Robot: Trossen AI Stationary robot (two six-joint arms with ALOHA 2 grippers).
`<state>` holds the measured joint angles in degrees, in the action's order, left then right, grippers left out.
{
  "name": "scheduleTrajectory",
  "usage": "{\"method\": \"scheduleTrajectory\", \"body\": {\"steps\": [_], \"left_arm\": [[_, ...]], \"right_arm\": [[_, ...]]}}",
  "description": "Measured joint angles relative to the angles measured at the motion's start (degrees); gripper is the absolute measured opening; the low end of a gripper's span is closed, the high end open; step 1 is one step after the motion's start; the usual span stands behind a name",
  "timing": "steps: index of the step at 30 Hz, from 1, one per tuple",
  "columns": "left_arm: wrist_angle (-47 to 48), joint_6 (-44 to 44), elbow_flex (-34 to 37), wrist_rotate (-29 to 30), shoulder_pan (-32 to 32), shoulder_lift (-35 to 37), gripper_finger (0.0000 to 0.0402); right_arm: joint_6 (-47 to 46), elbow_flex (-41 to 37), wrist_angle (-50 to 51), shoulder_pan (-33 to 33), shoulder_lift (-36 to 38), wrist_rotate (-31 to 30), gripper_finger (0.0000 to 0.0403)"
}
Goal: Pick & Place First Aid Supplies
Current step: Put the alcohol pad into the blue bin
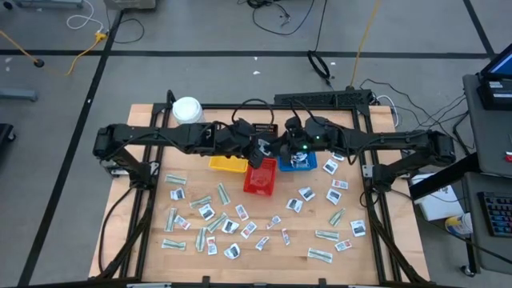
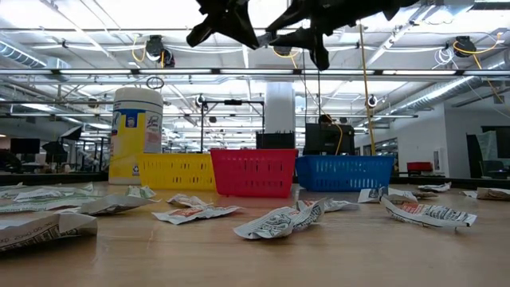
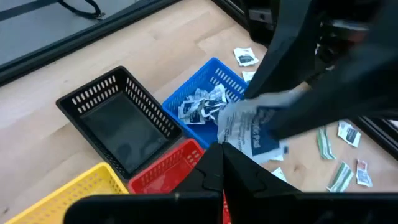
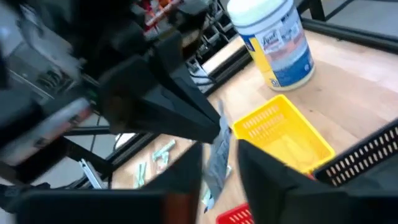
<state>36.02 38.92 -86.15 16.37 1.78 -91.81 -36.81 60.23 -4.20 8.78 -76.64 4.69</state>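
1. Both grippers meet in the air above the red tray (image 1: 260,178), the left gripper (image 1: 254,152) and the right gripper (image 1: 282,150) each pinching one white packet (image 3: 249,127) between them.
2. Loose packets (image 1: 240,228) lie scattered well in front of the red tray; some fill the blue tray (image 3: 202,102) beside it.
3. The packet looks light, thin and floppy; an edge pinch likely suits.

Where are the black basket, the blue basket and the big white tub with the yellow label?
Black plastic basket (image 3: 118,127): left wrist view, on its bare floor.
Blue plastic basket (image 2: 344,173): low view, on its front wall.
White round tub with yellow label (image 2: 136,135): low view, on the label.
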Motion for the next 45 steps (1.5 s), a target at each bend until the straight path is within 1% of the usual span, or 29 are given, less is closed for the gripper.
{"method": "scheduleTrajectory", "body": {"steps": [2,3,6,9,10,13,16,18,21,26,30,32,38,43,45], "left_arm": [[-0.27,-0.26,0.0,-0.06,-0.09,0.0,0.0],[-0.46,-0.27,0.0,-0.27,-0.11,0.0,0.0],[-1.23,-2.45,0.0,-3.04,-0.04,0.0,0.0007],[-1.76,-4.41,0.0,-7.76,0.31,0.0,0.0025],[-1.47,-4.72,0.0,-9.29,0.4,0.0,0.0034],[-1.37,-5.81,0.0,-15.43,0.81,0.0,0.0062],[-1.41,-6.24,-0.02,-22.31,1.17,0.0,0.0086],[-1.48,-6.04,-0.02,-25.55,1.33,0.0,0.0096],[-1.82,-5.65,-0.04,-27.46,1.29,0.02,0.0105],[-1.83,-5.12,-0.04,-31.31,1.33,0.02,0.0108],[-1.94,-5.21,-0.04,-32.4,1.07,0.02,0.0108],[-2.0,-5.36,-0.04,-32.4,1.05,0.02,0.0108],[-1.94,-6.0,-0.04,-32.4,1.16,0.02,0.0108],[-1.93,-7.11,-0.04,-32.4,1.14,0.02,0.0108],[-1.94,-7.88,-0.04,-32.4,1.14,0.02,0.0108]], "right_arm": [[0.76,0.0,0.01,0.0,-0.02,0.0,0.0028],[1.42,0.0,-0.21,-0.02,-0.02,0.02,0.0015],[1.86,0.0,0.26,0.0,0.0,0.67,0.0005],[5.19,0.02,1.76,0.77,0.08,4.78,0.0002],[6.57,0.28,3.73,1.39,0.3,6.4,0.0002],[11.65,3.26,15.64,3.91,0.44,9.3,0.0001],[19.09,6.91,29.32,6.69,0.18,11.08,0.0001],[24.27,9.31,36.4,8.82,-0.76,12.37,0.0001],[32.74,12.81,47.21,12.05,-2.14,12.48,0.0001],[45.35,17.53,57.98,15.47,-6.31,11.58,0.0001],[51.84,20.33,64.15,16.69,-10.11,6.84,0.0001],[52.71,19.99,63.5,17.02,-11.47,5.94,0.0],[52.3,14.37,56.62,16.9,-13.29,4.82,0.0],[51.88,11.3,53.73,15.9,-14.75,3.99,0.0],[51.87,10.26,52.55,15.13,-15.5,2.53,0.0001]]}}
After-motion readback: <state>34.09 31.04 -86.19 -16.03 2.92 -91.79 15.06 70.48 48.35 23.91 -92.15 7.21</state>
